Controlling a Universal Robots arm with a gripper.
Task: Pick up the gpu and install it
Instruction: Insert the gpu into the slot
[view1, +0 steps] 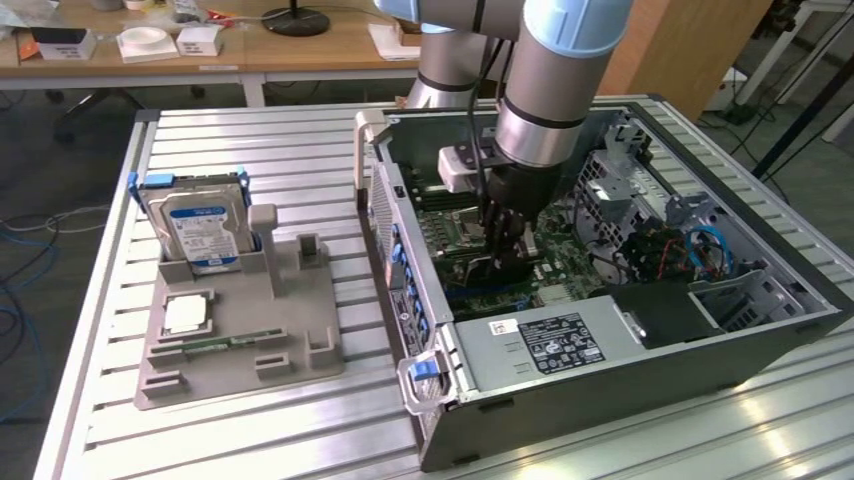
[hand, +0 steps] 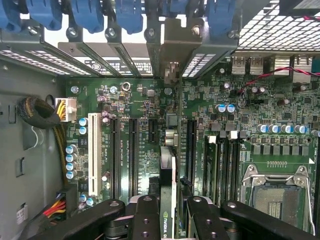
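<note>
Tool: my tool (hand: 167, 212) is down inside the open computer case (view1: 747, 340), fingers (hand: 145, 220) closed narrow on the gpu (hand: 168, 175), which I see edge-on between them.
Gpu position: the card stands upright over the motherboard (hand: 280, 115), lined up with a long black expansion slot (hand: 172, 130); its silver bracket (hand: 171, 70) reaches toward the rear slot openings under the blue clips (hand: 130, 15).
Progress: I judge the pick-up done; the card is at the slot, but I cannot tell whether it is fully seated.
Desk: on the desk's (view1: 267, 150) left side, the grey holder (view1: 287, 330) keeps the blue-labelled hard drive (view1: 198, 232), a CPU (view1: 186, 315) and a RAM stick (view1: 214, 343).
Writing: an NVIDIA logo on the card's edge and the power supply label (view1: 547, 343), the latter not legible to me.
</note>
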